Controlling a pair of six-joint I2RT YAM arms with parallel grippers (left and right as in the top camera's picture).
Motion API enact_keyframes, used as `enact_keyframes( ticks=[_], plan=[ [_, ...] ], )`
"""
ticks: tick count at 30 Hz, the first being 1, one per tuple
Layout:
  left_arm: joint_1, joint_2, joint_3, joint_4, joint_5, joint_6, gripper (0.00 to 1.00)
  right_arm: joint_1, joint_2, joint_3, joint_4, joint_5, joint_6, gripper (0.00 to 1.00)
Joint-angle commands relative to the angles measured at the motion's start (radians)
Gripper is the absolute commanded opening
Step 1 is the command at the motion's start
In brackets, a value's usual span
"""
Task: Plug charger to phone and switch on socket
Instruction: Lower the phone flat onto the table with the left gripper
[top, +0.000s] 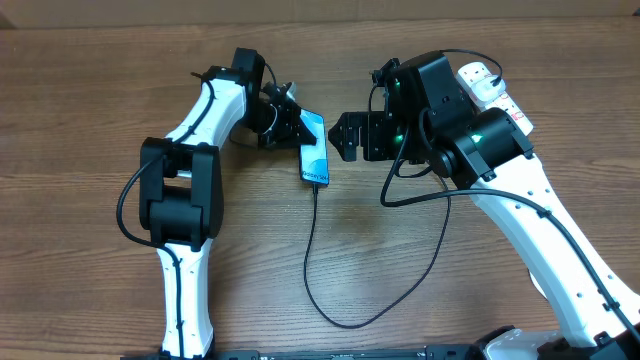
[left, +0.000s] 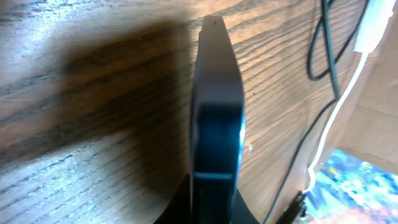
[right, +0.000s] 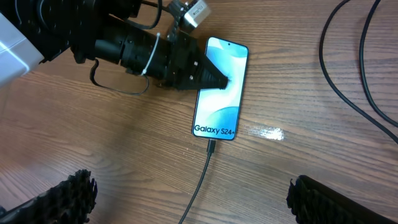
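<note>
The phone (top: 315, 148) is held tilted above the wooden table with its blue screen up. In the right wrist view its "Galaxy S24+" end (right: 216, 93) faces the front of the table. The charger's connector tip (right: 212, 148) sits in that end. Its thin black cable (top: 311, 262) loops across the table towards the right arm. My left gripper (top: 289, 124) is shut across the phone's thickness. The left wrist view shows the phone (left: 216, 87) edge-on between the fingers (left: 214, 193). My right gripper (top: 348, 136) is wide open and empty just right of the phone (right: 193, 199). The socket (top: 489, 88) is at the back right, partly hidden by the right arm.
The socket's thick white cord (left: 346, 99) and black cables (left: 323, 56) run along the table's far side. A colourful patterned surface (left: 367, 186) lies beyond the table edge. Black cable loops (right: 348, 74) lie right of the phone.
</note>
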Motion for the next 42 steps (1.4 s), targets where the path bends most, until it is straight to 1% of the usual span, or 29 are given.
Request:
enact_keyframes(
  ticks=[1,10,14,20,31,34,42],
  plan=[
    [-0.006,-0.008,0.004,-0.002,-0.031,0.026,0.04,-0.003,-0.011,0.021,0.0,0.01,0.005,1.0],
    [-0.006,-0.008,0.004,-0.003,-0.055,0.026,0.04,-0.003,-0.011,0.021,-0.003,0.01,0.005,1.0],
    [-0.007,-0.008,0.004,-0.003,-0.094,0.006,0.06,-0.003,-0.011,0.021,-0.003,0.011,0.005,1.0],
    [-0.006,-0.008,0.004,-0.003,-0.098,0.006,0.06,-0.003,-0.011,0.021,-0.003,0.01,0.005,1.0],
    [-0.007,-0.008,0.004,-0.003,-0.112,0.003,0.13,-0.003,-0.011,0.021,-0.003,0.01,0.005,1.0],
    [-0.007,-0.008,0.004,-0.008,-0.14,0.003,0.17,-0.003,-0.011,0.021,-0.003,0.01,0.005,1.0],
    [-0.006,-0.008,0.004,-0.023,-0.158,0.003,0.16,-0.003,-0.011,0.021,-0.006,0.01,0.005,1.0]
  ],
)
